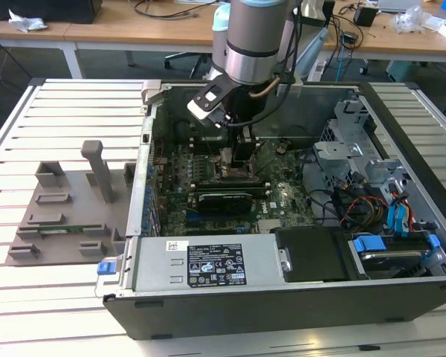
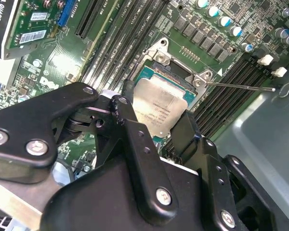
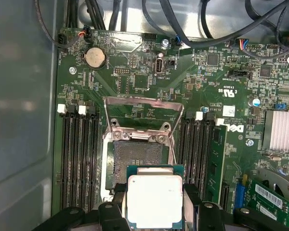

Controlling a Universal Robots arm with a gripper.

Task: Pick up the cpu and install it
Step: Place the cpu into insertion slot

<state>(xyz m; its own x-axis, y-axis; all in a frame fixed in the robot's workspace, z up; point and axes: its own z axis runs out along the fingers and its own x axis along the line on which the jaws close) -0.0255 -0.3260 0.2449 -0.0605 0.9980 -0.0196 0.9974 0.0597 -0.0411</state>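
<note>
- Your fingers (image 2: 185, 130) pinch the cpu (image 3: 154, 199) by two opposite edges, close over the open socket (image 3: 137, 156)
- It looks light, rigid and smooth-topped; grip the rim only, since its underside is likely delicate

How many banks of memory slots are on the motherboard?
2. One bank runs along one side of the open socket, the other bank along the opposite side. The cpu in the gripper hides some board, so more are possible.
</note>
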